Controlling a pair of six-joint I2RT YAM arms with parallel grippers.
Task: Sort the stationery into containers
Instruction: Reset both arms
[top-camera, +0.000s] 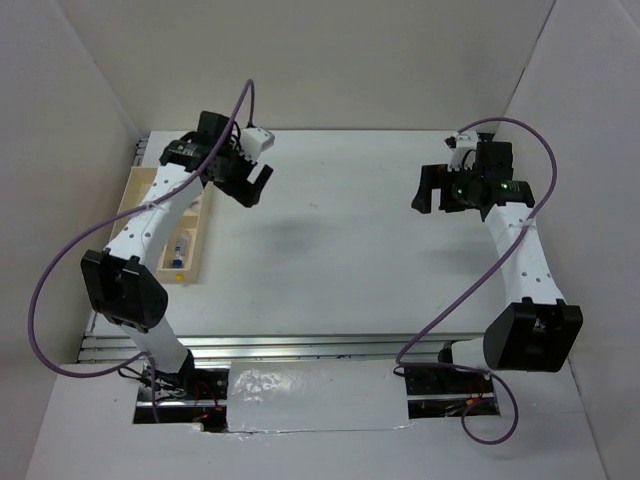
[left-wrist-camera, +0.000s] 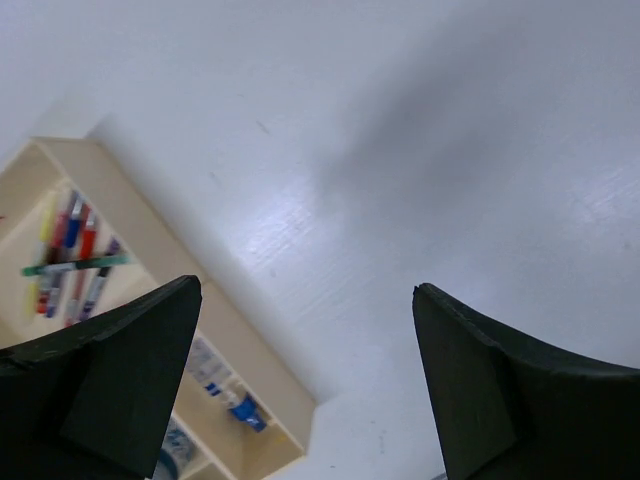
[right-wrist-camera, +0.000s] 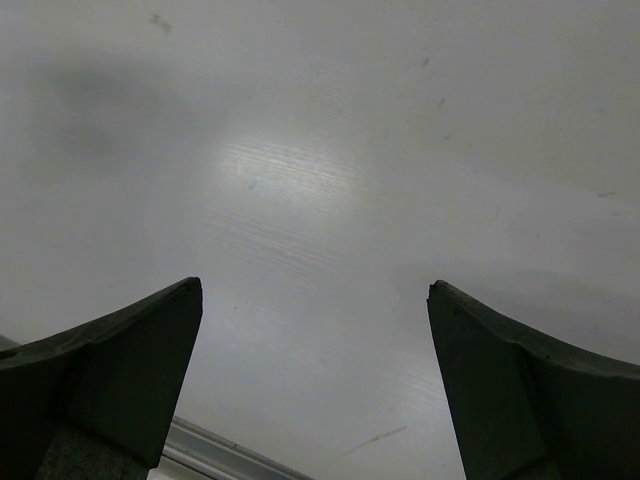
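Note:
The light-wood tray (top-camera: 205, 245) lies at the table's left edge, partly under my left arm. In the left wrist view the tray (left-wrist-camera: 175, 255) holds several pens (left-wrist-camera: 72, 255) in a long compartment, red, blue and one yellow, with a green one lying across. A tiny clear bottle with a blue cap (left-wrist-camera: 240, 405) lies in a small compartment, and a patterned roll (left-wrist-camera: 178, 455) shows at the bottom. The bottle also shows in the top view (top-camera: 179, 254). My left gripper (top-camera: 256, 186) is open and empty above the table right of the tray. My right gripper (top-camera: 432, 190) is open and empty above bare table.
White walls enclose the table on the left, back and right. A metal rail (top-camera: 300, 345) runs along the near edge, also seen in the right wrist view (right-wrist-camera: 215, 450). A foil-covered patch (top-camera: 315, 398) lies between the arm bases.

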